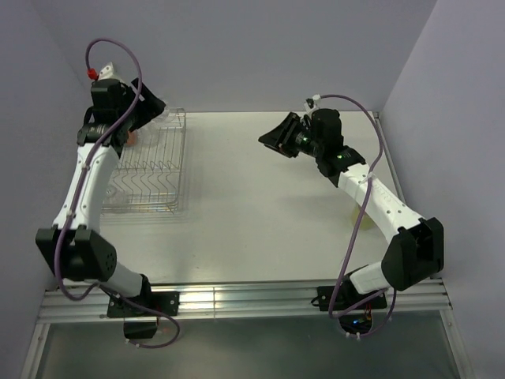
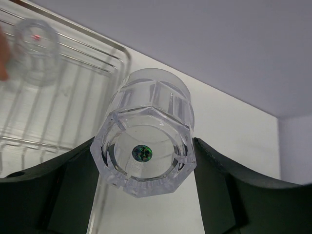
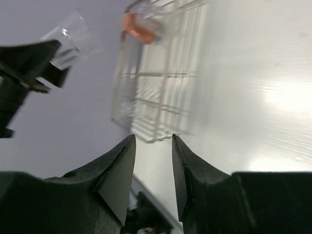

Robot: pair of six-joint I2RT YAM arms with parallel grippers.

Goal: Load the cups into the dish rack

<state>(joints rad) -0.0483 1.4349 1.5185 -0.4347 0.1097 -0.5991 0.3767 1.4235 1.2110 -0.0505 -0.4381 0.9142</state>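
- Cup [image 2: 151, 107], the clear one: looks hard, smooth and light, so probably slippery. It might crack or bounce if dropped onto wire. The side wall is the best place to grip it, squeezing gently across the middle.
- It is see-through, with flat facets round the sides and a thick eight-sided end turned towards the wrist camera. A small greenish sticker [image 2: 142, 153] sits at the centre of that end.
- It is up in the air by the far corner of the rack [image 1: 154, 170], not set down among the wires.
- The left claw [image 2: 146, 156] pinches it, one finger on each flank.
- A second clear cup [image 2: 34, 48] sits inside the rack. It is too blurred to tell which way up it is.
- The orange mug [image 3: 139, 25] is also in the rack, at its far end.
- The rack is silver wire with rows of prongs, on the left part of the table [image 1: 260, 205].
- The right claw [image 3: 152, 165] is spread with nothing between its fingers, above the table and well apart from the rack.
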